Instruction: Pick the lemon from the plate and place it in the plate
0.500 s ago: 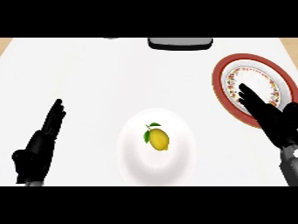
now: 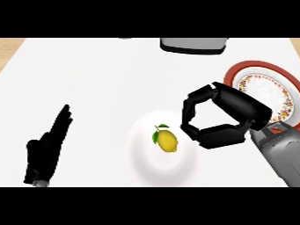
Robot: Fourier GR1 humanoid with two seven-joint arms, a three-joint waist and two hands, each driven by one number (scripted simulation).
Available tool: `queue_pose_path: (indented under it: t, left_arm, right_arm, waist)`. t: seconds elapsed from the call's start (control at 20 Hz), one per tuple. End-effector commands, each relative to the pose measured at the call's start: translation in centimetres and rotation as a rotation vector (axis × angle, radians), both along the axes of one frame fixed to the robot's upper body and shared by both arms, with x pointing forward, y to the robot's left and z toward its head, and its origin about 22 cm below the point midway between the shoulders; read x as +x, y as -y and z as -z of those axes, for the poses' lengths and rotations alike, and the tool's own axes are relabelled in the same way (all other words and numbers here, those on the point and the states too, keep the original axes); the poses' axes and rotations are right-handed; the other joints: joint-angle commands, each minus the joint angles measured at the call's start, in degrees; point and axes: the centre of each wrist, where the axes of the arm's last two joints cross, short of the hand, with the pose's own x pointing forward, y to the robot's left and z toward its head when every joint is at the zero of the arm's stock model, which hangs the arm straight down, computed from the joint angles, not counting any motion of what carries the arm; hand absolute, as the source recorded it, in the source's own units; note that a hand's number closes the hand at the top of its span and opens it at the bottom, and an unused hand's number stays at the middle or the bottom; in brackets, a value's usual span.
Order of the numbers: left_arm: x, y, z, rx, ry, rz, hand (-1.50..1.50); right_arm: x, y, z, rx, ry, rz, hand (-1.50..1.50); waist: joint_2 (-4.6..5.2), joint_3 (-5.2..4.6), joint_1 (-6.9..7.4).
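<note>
Our right hand (image 2: 220, 116) hovers just right of the lemon (image 2: 168, 140), fingers and thumb curved apart around empty air, while the left hand (image 2: 46, 151) rests open at the surface's (image 2: 87, 74) left. We judge the reach under way: next we must close round the lemon, lying on the white plate (image 2: 139, 158), and carry it to the red-rimmed plate (image 2: 294, 85).

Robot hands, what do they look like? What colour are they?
Both hands are black, with chunky jointed fingers and a thumb. The right hand sits on a smooth grey forearm. The left hand is black too; a bit of grey shows at its base.
</note>
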Motion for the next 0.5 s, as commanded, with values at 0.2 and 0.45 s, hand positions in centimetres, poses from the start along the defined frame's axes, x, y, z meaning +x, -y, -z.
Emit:
queue_pose_path:
  t: [0.2,0.45]
  left_arm:
    - [1.8,0.7,0.0,-0.034,-0.030,-0.022,0.00]
    - [3.3,1.8,0.7,-0.048,-0.062,-0.041,0.00]
  right_arm:
    - [-0.9,-2.7,10.0,0.332,-0.176,-0.109,-1.50]
    - [2.1,-2.0,10.4,0.177,-0.121,-0.457,-1.50]
  waist:
    - [3.82,0.79,-1.31]
    - [2.59,0.51,-2.66]
